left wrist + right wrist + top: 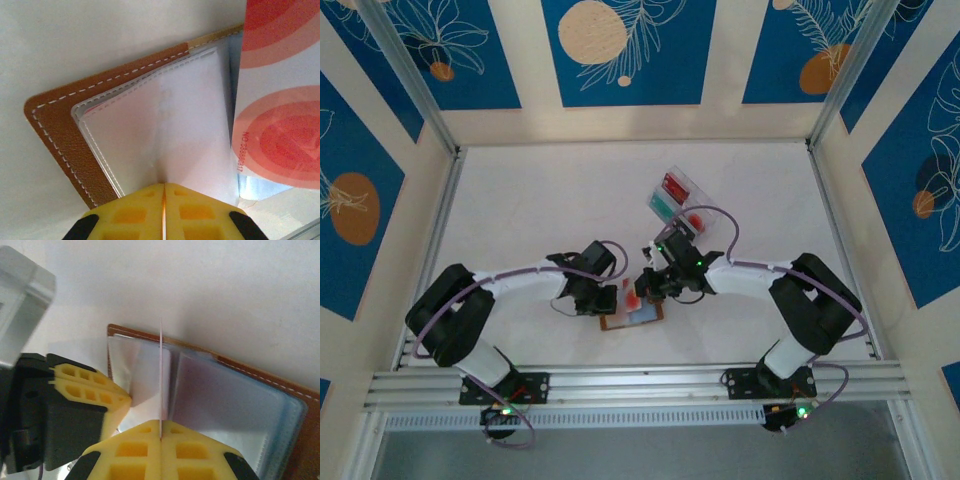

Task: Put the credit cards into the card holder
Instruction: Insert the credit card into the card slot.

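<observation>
As my left fingers (135, 210) pinch shut on a clear sleeve (165, 130) of the open holder (632, 318), flat on the bench (520, 200) between both arms, my right fingers (195, 450), clamped on a red card (280, 100), hold it on edge over the pockets (225, 400), just beside the lifted sleeve. Holder lies straight below the card; left arm nearer, both wrists pitched steeply down.

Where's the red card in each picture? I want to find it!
Top external: the red card sits mid-table between the two arms, over the brown card holder.
Left wrist: the red card is at the right edge, big red circles, beside the card holder.
Right wrist: the red card is edge-on, a thin white line, pinched by the right fingers.
Shared landmark: the card holder's stitched brown rim.
</observation>
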Available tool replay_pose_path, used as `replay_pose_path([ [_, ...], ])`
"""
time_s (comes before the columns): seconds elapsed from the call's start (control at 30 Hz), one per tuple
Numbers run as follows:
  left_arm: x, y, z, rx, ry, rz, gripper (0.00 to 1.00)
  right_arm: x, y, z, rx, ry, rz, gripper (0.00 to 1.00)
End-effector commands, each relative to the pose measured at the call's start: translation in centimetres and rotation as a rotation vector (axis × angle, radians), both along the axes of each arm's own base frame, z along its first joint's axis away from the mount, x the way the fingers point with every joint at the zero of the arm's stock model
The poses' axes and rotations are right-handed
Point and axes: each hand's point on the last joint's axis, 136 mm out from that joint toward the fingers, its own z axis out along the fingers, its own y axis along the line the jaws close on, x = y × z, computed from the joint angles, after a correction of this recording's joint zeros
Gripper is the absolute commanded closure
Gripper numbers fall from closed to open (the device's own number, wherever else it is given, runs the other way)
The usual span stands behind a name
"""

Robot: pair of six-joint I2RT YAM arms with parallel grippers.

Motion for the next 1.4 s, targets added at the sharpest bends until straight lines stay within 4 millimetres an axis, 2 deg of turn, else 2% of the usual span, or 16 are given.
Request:
replay_pose_path([
  [0.0,-1.1,1.9,-1.3,0.07,0.036,0.02,0.92,0.2,-0.4,-0.4,0.01,-0.002,-0.009,1.0],
  [0.4,-1.3,2.0,-1.7,0.069,0.046,0.028,0.92,-0.5,0.8,-1.2,0.084,0.067,-0.004,1.0],
  [0.63,-1.4,2.0,-1.8,0.07,0.048,0.03,0.92,-0.6,0.8,-1.1,0.139,0.116,-0.02,1.0],
  [0.83,-1.4,2.0,-1.7,0.065,0.046,0.031,0.92,-1.9,0.7,-2.1,0.136,0.164,-0.004,1.0],
  [1.17,-1.3,2.1,-1.8,0.062,0.046,0.03,0.92,-4.7,-1.0,-3.5,0.061,0.217,0.021,1.0],
  [1.37,-1.3,2.0,-1.9,0.056,0.048,0.03,0.92,-4.6,-0.3,-3.9,0.053,0.234,0.045,1.0],
])
